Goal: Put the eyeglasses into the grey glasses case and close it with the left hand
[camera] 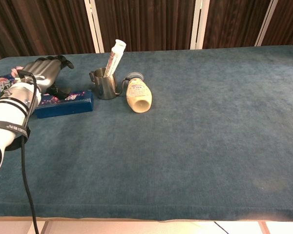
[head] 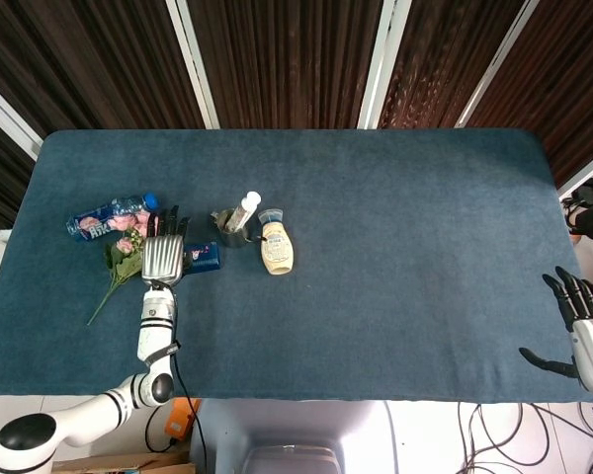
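Note:
Neither view shows any eyeglasses or a grey glasses case. My left hand (head: 162, 256) (camera: 45, 72) hovers at the table's left side, fingers stretched out and apart, holding nothing. It hangs over the left end of a flat blue box (head: 204, 258) (camera: 64, 103); whether the thumb touches the box I cannot tell. My right hand (head: 583, 328) appears only in the head view, beyond the table's near right corner, fingers spread and empty.
A metal cup (head: 227, 230) (camera: 104, 84) holds a white tube (head: 246, 208) (camera: 115, 55). A cream bottle (head: 276, 248) (camera: 138, 95) lies beside it. Pink flowers (head: 124, 257) and a water bottle (head: 109, 216) lie left of the hand. The blue table (head: 405, 227) stretches to the right.

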Action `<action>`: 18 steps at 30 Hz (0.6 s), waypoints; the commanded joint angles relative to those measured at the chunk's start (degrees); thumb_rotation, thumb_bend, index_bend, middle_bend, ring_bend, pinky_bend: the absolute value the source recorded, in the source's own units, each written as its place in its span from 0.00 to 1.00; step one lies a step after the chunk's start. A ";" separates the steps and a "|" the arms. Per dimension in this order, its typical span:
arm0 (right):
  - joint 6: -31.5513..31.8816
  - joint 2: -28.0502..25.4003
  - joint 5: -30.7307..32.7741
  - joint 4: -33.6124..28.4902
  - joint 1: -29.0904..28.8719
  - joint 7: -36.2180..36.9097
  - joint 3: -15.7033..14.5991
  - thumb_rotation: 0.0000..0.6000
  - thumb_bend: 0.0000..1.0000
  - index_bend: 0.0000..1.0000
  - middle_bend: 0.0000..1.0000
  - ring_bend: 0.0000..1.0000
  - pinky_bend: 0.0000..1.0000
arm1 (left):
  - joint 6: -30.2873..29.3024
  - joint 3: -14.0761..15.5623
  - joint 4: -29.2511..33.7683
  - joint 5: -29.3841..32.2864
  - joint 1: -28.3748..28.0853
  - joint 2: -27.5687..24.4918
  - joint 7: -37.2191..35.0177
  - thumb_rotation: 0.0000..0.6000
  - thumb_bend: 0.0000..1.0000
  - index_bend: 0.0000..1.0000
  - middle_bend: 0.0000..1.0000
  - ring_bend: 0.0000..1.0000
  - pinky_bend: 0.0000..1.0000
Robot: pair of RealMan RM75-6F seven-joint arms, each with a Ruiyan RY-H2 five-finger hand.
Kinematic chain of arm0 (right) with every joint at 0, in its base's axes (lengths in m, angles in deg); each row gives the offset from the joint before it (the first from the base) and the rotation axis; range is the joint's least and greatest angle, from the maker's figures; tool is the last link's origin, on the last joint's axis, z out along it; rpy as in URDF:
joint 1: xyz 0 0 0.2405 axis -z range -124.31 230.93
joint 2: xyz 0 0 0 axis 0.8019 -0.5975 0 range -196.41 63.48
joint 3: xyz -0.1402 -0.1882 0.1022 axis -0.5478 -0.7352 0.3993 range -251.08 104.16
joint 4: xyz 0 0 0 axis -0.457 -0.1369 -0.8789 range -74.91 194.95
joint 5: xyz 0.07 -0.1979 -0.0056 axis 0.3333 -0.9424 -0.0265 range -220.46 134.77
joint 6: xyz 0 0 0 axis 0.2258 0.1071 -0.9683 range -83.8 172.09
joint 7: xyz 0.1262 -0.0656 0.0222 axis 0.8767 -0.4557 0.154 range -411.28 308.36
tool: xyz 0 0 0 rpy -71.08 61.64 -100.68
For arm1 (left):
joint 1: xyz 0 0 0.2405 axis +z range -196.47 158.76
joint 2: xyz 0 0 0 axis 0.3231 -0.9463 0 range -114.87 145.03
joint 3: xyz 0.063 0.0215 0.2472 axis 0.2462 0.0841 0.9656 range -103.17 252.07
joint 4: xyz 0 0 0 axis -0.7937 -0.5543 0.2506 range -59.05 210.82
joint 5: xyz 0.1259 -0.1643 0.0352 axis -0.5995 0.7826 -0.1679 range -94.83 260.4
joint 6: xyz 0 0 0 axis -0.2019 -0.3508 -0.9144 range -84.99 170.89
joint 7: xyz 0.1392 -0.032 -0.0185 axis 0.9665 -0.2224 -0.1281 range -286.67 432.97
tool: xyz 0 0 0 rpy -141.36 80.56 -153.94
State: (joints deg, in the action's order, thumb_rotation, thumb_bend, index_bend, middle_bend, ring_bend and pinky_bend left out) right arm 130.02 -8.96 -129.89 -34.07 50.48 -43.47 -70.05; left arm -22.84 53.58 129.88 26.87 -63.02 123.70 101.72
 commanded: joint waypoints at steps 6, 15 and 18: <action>-0.01 0.20 -0.04 0.29 0.04 -0.93 -0.11 1.00 0.13 0.00 0.00 0.00 0.00 | -6.04 11.94 37.72 -9.62 13.53 -23.39 -3.64 1.00 0.40 0.12 0.05 0.00 0.00; -1.78 3.78 -1.37 0.16 -0.69 -9.77 -1.61 1.00 0.13 0.00 0.00 0.00 0.00 | -17.06 29.17 44.26 -29.87 28.71 -40.70 -19.58 1.00 0.39 0.00 0.00 0.00 0.00; -2.49 4.83 -2.31 0.05 -1.02 -12.01 -2.31 1.00 0.13 0.00 0.00 0.00 0.00 | -22.67 30.13 38.52 -32.93 32.85 -39.04 -24.43 1.00 0.37 0.00 0.00 0.00 0.00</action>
State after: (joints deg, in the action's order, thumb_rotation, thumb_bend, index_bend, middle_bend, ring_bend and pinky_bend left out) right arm 128.15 -5.03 -131.49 -33.95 49.77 -54.22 -71.76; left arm -37.76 78.81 175.13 -0.44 -37.53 86.03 84.47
